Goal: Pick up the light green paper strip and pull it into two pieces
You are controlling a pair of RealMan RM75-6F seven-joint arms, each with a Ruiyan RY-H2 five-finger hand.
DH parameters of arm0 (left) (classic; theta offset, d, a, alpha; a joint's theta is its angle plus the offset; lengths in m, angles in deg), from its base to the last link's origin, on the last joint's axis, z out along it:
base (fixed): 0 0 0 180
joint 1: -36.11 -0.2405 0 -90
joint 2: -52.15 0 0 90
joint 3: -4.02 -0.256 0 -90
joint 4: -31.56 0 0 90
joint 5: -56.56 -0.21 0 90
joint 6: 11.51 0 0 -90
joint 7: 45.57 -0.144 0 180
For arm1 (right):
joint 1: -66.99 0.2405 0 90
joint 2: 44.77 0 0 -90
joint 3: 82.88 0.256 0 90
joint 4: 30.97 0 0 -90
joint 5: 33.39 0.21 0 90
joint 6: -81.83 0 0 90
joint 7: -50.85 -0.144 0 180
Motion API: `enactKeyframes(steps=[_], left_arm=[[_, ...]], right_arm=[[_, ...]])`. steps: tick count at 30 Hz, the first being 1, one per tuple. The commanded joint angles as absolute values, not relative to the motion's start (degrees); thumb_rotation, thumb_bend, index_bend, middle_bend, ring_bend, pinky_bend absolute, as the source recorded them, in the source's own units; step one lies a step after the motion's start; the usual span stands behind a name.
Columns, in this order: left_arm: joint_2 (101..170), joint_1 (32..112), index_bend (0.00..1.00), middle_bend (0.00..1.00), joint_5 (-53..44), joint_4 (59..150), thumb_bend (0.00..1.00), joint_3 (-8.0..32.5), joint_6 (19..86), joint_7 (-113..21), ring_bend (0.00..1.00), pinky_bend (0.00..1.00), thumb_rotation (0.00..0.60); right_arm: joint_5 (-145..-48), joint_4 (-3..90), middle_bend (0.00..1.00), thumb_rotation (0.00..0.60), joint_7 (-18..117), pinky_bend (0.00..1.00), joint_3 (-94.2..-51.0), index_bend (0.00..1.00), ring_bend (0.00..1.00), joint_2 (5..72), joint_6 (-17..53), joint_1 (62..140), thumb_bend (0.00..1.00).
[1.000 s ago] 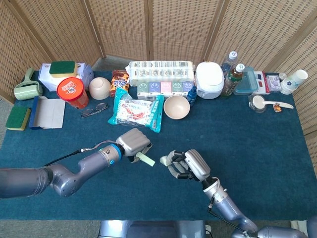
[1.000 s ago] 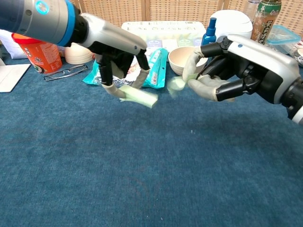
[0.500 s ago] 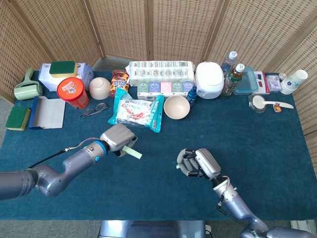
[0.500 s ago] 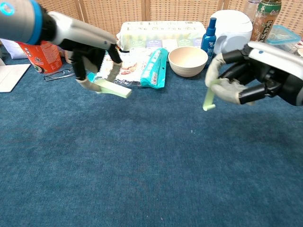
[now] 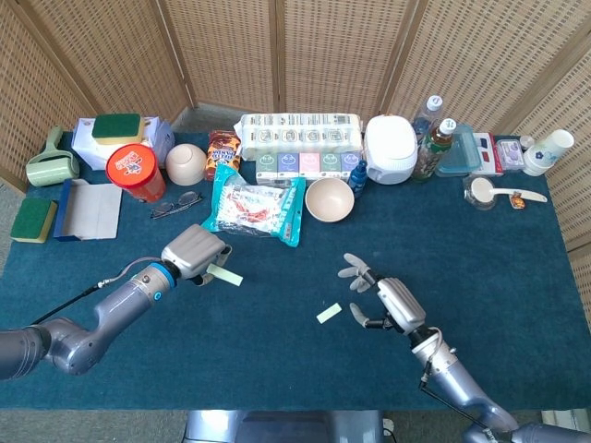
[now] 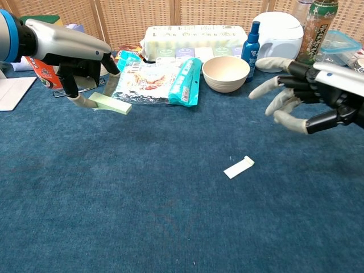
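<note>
And there it went: a moment earlier our right hand [image 6: 307,102] was still pinching its half of the light green paper strip, and then the fingers spread and that piece [image 6: 239,167] dropped flat onto the blue tablecloth [image 6: 170,227], lying below and a little to the left of the hand, clear of it in both views. We had also swung the left hand [image 6: 79,57] well out to the left compared with a second before, carrying the other piece [image 6: 111,103] away with it, so the two halves sat far apart. We read that as the job essentially done: the strip was in two, with nothing joining the pieces. On the fingers themselves, the right hand hovered over the cloth with them fanned wide and touching nothing. The left hand was curled down over its piece, the near end of the paper tucked between the fingertips [image 6: 77,100] while the far end poked out free toward the dropped piece; whether that piece brushed the cloth we could not tell. All that seemed left was to release it.
</note>
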State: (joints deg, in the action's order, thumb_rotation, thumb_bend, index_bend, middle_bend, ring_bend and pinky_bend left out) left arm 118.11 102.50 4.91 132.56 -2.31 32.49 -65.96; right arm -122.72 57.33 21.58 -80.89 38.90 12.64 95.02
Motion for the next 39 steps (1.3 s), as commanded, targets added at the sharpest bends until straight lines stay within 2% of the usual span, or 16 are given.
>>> enactKeyframes(steps=[1, 6, 9, 12, 17, 20, 27, 30, 32, 39], left_arm=[[117.85, 101.76, 0.40, 0.64, 4.19, 133.02, 0.36, -2.16, 32.88, -66.53, 0.66, 0.80, 0.600], [117.44, 100.12, 0.27, 0.43, 3.06, 133.82, 0.32, -1.77, 33.94, -66.95, 0.44, 0.61, 0.600], [117.15, 99.00, 0.23, 0.35, 2.26, 134.27, 0.31, -1.29, 34.80, -66.83, 0.37, 0.56, 0.600], [116.37, 97.78, 0.22, 0.31, 1.31, 135.14, 0.31, -0.83, 35.87, -66.34, 0.33, 0.53, 0.600], [113.39, 93.41, 0.22, 0.30, -1.99, 138.59, 0.30, -0.77, 40.91, -64.56, 0.32, 0.51, 0.600], [111.63, 88.93, 0.22, 0.30, -4.77, 140.80, 0.30, -1.74, 46.80, -64.71, 0.32, 0.51, 0.600], [106.88, 75.58, 0.21, 0.30, -12.19, 145.86, 0.30, -7.40, 60.81, -63.74, 0.32, 0.51, 0.600], [106.26, 71.08, 0.21, 0.30, -14.98, 145.37, 0.30, -8.89, 64.48, -61.69, 0.32, 0.51, 0.600], [106.49, 68.05, 0.21, 0.30, -16.41, 144.27, 0.30, -9.71, 67.01, -60.57, 0.32, 0.51, 0.600], [108.36, 57.68, 0.21, 0.30, -18.67, 138.18, 0.30, -11.31, 75.28, -56.99, 0.32, 0.51, 0.600]], right_arm=[[-122.37, 57.14, 0.26, 0.600, 21.51, 0.36, -80.80, 0.00, 0.32, 38.18, 11.90, 94.34, 0.50], [-122.15, 57.23, 0.26, 0.600, 21.89, 0.34, -80.88, 0.00, 0.31, 36.88, 10.90, 93.29, 0.50], [-122.02, 57.29, 0.27, 0.600, 22.26, 0.34, -80.85, 0.00, 0.31, 36.24, 10.62, 92.87, 0.50], [-122.03, 57.23, 0.27, 0.600, 22.70, 0.34, -80.82, 0.00, 0.30, 35.66, 10.21, 92.46, 0.50], [-121.92, 57.22, 0.26, 0.600, 23.65, 0.30, -80.77, 0.01, 0.27, 34.31, 9.67, 91.79, 0.50], [-121.85, 57.25, 0.26, 0.600, 24.67, 0.27, -81.28, 0.02, 0.24, 33.17, 10.59, 91.68, 0.50], [-120.87, 56.09, 0.24, 0.600, 28.42, 0.22, -81.66, 0.11, 0.18, 31.47, 9.71, 89.99, 0.50], [-120.41, 55.86, 0.24, 0.600, 31.26, 0.20, -81.47, 0.19, 0.16, 31.11, 8.67, 89.15, 0.50], [-119.97, 55.67, 0.23, 0.600, 33.77, 0.18, -81.30, 0.21, 0.13, 30.94, 7.82, 88.49, 0.50], [-117.44, 55.72, 0.21, 0.600, 44.84, 0.15, -80.41, 0.23, 0.11, 30.22, 3.78, 85.41, 0.50]])
